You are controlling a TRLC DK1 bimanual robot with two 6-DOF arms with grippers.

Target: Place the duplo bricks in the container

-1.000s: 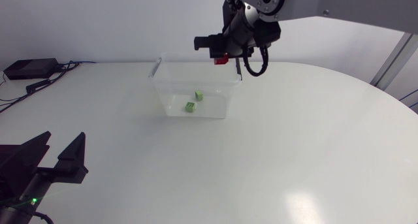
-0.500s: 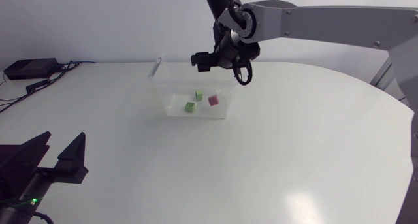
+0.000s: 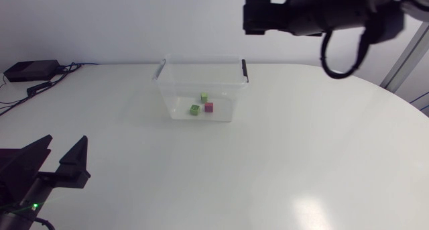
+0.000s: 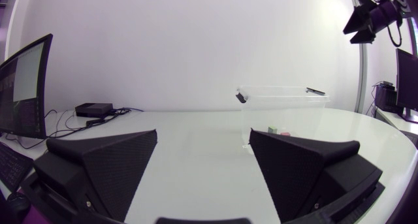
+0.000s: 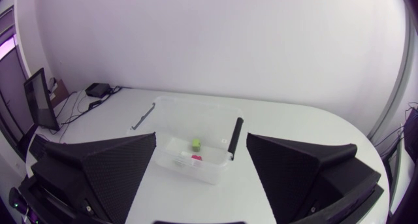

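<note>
A clear plastic container [image 3: 171, 90] stands at the back middle of the table. Inside lie two green duplo bricks [image 3: 204, 96] [image 3: 194, 110] and a pink-red brick [image 3: 209, 106]. My right gripper [image 3: 253, 15] hangs high above and to the right of the container. In the right wrist view it [image 5: 201, 138] is open and empty, with the container [image 5: 196, 103], a green brick [image 5: 195, 144] and the pink-red brick [image 5: 194, 158] far below. My left gripper [image 3: 60, 153] rests open and empty at the front left, facing the container [image 4: 284, 96] across the table.
A black box [image 3: 27, 70] with cables sits at the table's back left edge. A black clip [image 3: 244, 70] is on the container's right rim. White tabletop lies all around the container.
The right gripper opened over the container and let the pink-red brick fall in beside the green ones. The right arm then rose and swung away to the right. The left arm kept still.
</note>
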